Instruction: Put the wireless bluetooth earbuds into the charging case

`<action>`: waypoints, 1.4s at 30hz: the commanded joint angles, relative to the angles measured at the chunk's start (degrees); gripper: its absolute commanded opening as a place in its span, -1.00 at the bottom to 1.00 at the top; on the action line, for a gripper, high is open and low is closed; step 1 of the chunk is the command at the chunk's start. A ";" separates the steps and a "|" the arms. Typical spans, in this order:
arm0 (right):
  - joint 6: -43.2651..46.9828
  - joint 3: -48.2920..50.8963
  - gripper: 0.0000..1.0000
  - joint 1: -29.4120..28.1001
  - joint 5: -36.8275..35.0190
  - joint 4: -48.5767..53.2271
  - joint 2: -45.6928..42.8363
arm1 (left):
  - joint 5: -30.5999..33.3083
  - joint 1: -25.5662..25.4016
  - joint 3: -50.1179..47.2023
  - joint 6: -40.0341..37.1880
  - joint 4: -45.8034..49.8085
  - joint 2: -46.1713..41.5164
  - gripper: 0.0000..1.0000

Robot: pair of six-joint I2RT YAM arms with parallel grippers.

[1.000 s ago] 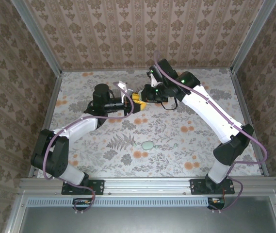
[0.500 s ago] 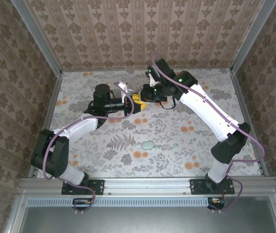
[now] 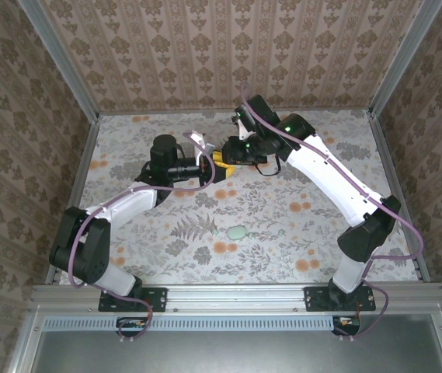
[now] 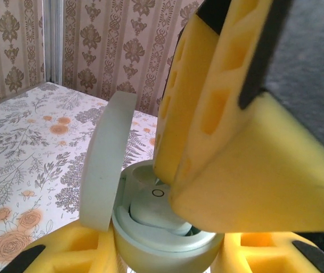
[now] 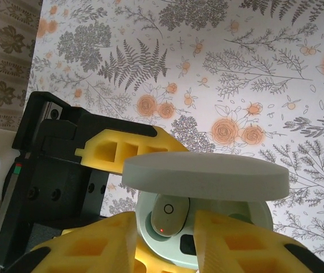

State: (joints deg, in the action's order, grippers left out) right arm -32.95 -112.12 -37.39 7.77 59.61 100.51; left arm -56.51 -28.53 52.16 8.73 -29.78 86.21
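Right gripper (image 5: 166, 223): bottom edge of the right wrist frame, nearest the lens. Its yellow fingers (image 5: 93, 247) stand slightly parted on either side of a small white oval plastic earbud (image 5: 168, 215). A gap shows at the earbud's left; the right side is too tight to judge contact. The earbud sits in the well of the pale-green round plastic charging case (image 5: 173, 254), with a red light at its lower end. The flat disc lid (image 5: 204, 176) stands hinged open across mid-frame. The floral-print table covering (image 5: 275, 68) fills the upper frame beyond.

Left gripper (image 4: 167, 259): bottom of the left wrist frame, clamped tight on the case base (image 4: 167, 239), with a yellow finger at each lower corner. The earbud (image 4: 153, 211) is inside and the lid (image 4: 107, 162) is up at centre-left. The right gripper's fingers (image 4: 236, 142) loom at upper right.

Top view: a small pale-green oval object (image 3: 238, 231) lies just below centre, too small to identify and well apart from the arms. Farther up, the left gripper (image 3: 214, 165) and right gripper (image 3: 234, 150) meet above centre.
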 commanded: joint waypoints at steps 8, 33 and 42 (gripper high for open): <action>0.93 -1.70 -0.20 -0.23 -0.74 2.75 -2.08 | -0.37 -0.30 1.64 -1.65 -0.60 -1.21 -0.60; 0.85 5.10 -0.19 1.89 -1.44 2.60 -11.25 | -0.66 1.88 1.54 7.42 -3.88 0.13 -0.64; -0.55 17.93 -0.20 6.40 -2.41 2.29 -19.42 | -0.71 4.01 0.37 8.44 -4.26 -0.16 -0.64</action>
State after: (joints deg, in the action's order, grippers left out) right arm -32.99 -97.58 -32.18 6.59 60.62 83.96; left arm -56.29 -25.28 52.95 16.05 -31.79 86.21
